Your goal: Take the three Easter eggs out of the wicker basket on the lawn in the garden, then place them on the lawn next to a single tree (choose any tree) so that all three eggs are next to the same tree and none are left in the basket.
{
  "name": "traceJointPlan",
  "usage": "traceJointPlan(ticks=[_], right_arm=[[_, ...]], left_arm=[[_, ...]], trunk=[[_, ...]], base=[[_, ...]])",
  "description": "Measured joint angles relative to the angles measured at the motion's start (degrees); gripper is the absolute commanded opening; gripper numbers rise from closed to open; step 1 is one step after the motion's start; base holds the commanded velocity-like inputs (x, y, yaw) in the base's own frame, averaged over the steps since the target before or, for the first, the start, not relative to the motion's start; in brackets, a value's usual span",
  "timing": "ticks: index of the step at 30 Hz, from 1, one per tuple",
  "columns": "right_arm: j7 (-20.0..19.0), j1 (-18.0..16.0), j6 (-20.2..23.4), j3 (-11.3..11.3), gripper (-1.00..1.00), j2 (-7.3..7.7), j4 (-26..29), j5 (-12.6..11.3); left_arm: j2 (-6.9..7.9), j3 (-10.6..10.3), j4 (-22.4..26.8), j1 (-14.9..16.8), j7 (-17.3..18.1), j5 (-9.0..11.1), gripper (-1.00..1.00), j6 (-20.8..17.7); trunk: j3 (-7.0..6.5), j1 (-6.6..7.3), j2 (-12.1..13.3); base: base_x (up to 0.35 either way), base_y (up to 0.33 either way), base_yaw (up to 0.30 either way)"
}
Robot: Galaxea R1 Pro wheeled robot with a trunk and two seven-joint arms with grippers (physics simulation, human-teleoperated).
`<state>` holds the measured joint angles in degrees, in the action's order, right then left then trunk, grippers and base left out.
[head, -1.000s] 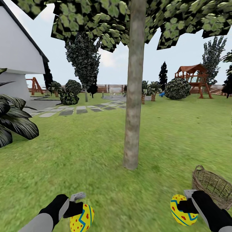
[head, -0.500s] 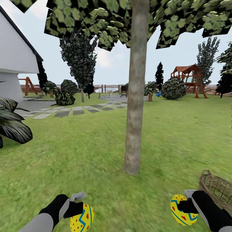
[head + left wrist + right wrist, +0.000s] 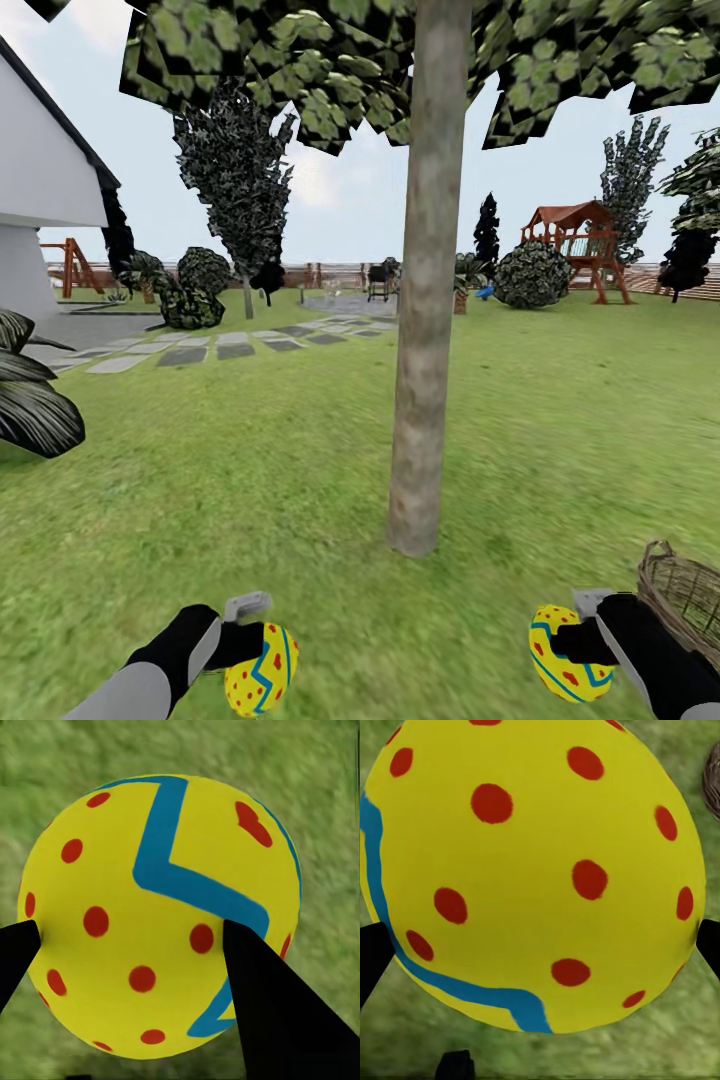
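Yellow eggs are sitting clamped between both my jaws: left egg point(image 3: 262, 668), right egg point(image 3: 567, 652); head camera is adding tree point(image 3: 428, 300) and basket point(image 3: 688, 597).

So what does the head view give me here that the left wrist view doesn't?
Head view alone: the tree trunk ahead, the wicker basket at lower right, and the right gripper holding a second egg.

Left wrist view alone: a close look at two dark fingers pressed against the egg's sides, with its red dots and blue zigzag.

Shared: the left gripper shut on an Easter egg above the lawn.
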<state>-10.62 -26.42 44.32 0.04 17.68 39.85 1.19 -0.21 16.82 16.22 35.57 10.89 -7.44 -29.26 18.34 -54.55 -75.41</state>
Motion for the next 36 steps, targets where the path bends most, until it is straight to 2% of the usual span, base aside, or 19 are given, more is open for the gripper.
traceJointPlan(ticks=[4, 9, 14, 17, 18, 19, 21, 22, 33, 36], right_arm=[[-0.3, 0.0, -0.6, 0.4, -1.00, 1.04, -0.5, 0.1], [-0.4, 0.0, -0.7, 0.2, -1.00, 0.74, 1.1, 0.4], [0.2, 0.0, -0.3, 0.7, -1.00, -0.83, 2.7, 0.9], [0.3, 0.0, -0.4, 0.8, -1.00, -1.50, 2.3, 0.9], [0.3, 0.0, -0.4, 0.9, -1.00, -1.82, 2.2, 0.9], [0.3, 0.0, -0.3, 0.9, -1.00, -2.78, 1.8, 0.9], [0.4, 0.0, -0.4, 1.4, -1.00, -4.22, 1.2, 2.4], [0.3, 0.0, -0.4, 1.5, -1.00, -4.37, 1.1, 3.3], [-0.1, 0.0, -0.3, 1.2, -1.00, -3.58, 1.3, 3.7], [-0.1, 0.0, -0.2, 1.1, -1.00, -3.58, 1.3, 3.7]], left_arm=[[0.86, 0.2, 1.3, 0.0, 0.4, 0.7, -1.00, 0.7], [0.00, 0.5, 2.9, 0.0, 0.4, 0.9, -1.00, 0.6], [0.02, 0.5, 4.5, 0.0, 0.4, 0.9, -1.00, 0.6], [0.70, 0.5, 5.5, 0.0, -0.3, 0.9, -1.00, 0.4], [1.60, 0.9, 7.0, 0.0, -3.3, 0.7, -1.00, 0.2], [2.14, 2.2, 7.6, 0.0, -4.3, 0.8, -1.00, 0.0], [2.45, 4.5, 7.9, 0.0, -4.8, 0.9, -1.00, -0.1], [2.41, 4.9, 7.9, 0.0, -4.8, 0.9, -1.00, -0.1], [1.71, 5.0, 7.1, 0.0, -4.9, 0.8, -1.00, 0.5], [1.39, 5.0, 7.0, 0.0, -5.1, 0.9, -1.00, 0.5]], trunk=[[0.00, 0.00, 0.0], [0.00, 0.00, 0.0], [0.00, 0.00, 0.0], [0.00, 0.00, 0.0], [0.00, 0.00, 0.0], [0.00, 0.00, 0.0], [0.00, 0.00, 0.0], [0.00, 0.00, 0.0], [0.00, 0.00, 0.0], [0.53, -0.65, -1.2]], base=[[0.000, 0.000, 0.000], [0.000, 0.000, 0.000], [0.000, 0.000, 0.000], [0.000, 0.000, 0.000], [0.000, 0.000, 0.000], [0.000, 0.000, 0.000], [0.000, 0.000, 0.000], [0.000, 0.000, 0.000], [0.000, 0.000, 0.000], [0.000, 0.000, 0.000]])
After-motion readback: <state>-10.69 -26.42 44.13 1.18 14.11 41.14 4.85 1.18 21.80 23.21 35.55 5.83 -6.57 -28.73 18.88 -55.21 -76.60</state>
